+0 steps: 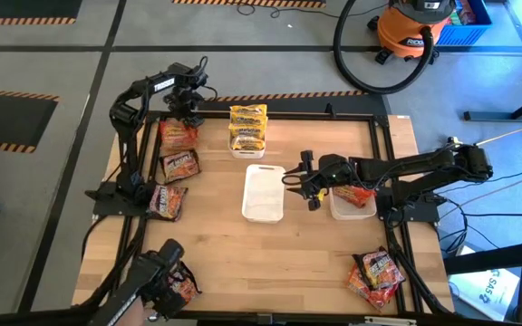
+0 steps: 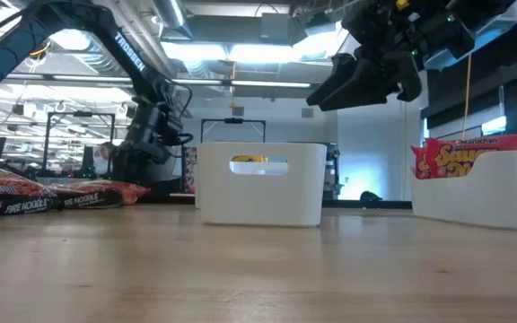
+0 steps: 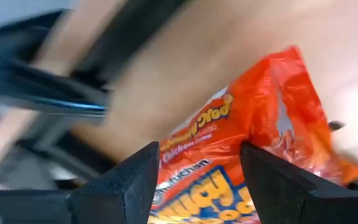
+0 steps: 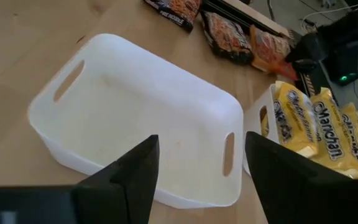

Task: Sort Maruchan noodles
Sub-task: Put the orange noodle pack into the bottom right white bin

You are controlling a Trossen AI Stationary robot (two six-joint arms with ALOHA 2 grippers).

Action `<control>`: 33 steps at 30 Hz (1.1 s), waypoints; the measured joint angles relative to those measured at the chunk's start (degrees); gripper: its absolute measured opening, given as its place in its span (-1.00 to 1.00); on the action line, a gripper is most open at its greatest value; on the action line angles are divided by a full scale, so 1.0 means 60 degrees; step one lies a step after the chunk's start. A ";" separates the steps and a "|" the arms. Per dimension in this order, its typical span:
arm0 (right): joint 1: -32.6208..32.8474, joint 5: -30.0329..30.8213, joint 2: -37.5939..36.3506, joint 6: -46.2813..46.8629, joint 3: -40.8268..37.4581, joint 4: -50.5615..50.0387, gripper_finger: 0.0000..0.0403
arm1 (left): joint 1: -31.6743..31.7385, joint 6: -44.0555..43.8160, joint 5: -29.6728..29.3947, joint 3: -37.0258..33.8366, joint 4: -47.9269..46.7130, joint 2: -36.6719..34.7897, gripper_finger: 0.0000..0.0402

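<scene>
Maruchan noodles lie in groups. A red-orange packet (image 1: 178, 136) lies flat at the far left, and two dark packets (image 1: 179, 166) (image 1: 168, 201) lie nearer along the left edge. My left gripper (image 3: 197, 180) points down just above the red-orange packet (image 3: 253, 143), open, a finger on either side; whether they touch it I cannot tell. Yellow packets (image 1: 248, 127) fill the far white tray (image 1: 248, 150). My right gripper (image 4: 201, 180) hovers open over the empty middle tray (image 4: 135, 112). One red-orange packet (image 1: 356, 192) lies in the right tray (image 1: 352, 213).
More packets lie at the near right corner (image 1: 376, 272) and one at the near left corner (image 1: 178, 288). A black frame rail (image 1: 270, 115) runs along the table's far edge, close behind my left gripper. Bare wood stretches across the table's near middle.
</scene>
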 joint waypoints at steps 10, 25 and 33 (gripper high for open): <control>-0.0774 -0.0982 0.0000 0.0440 0.0000 -0.0076 0.07 | 0.0205 0.0641 0.1208 -0.0348 -0.0031 0.0067 0.05; -0.0875 -0.1217 0.0004 0.0520 0.0000 -0.0038 0.07 | 0.0192 0.1149 0.1654 -0.0443 0.0037 0.0085 -0.89; -0.0871 -0.1216 0.0004 0.0536 0.0000 -0.0036 0.07 | -0.0216 0.1333 0.1478 -0.0452 0.0045 -0.0037 -0.99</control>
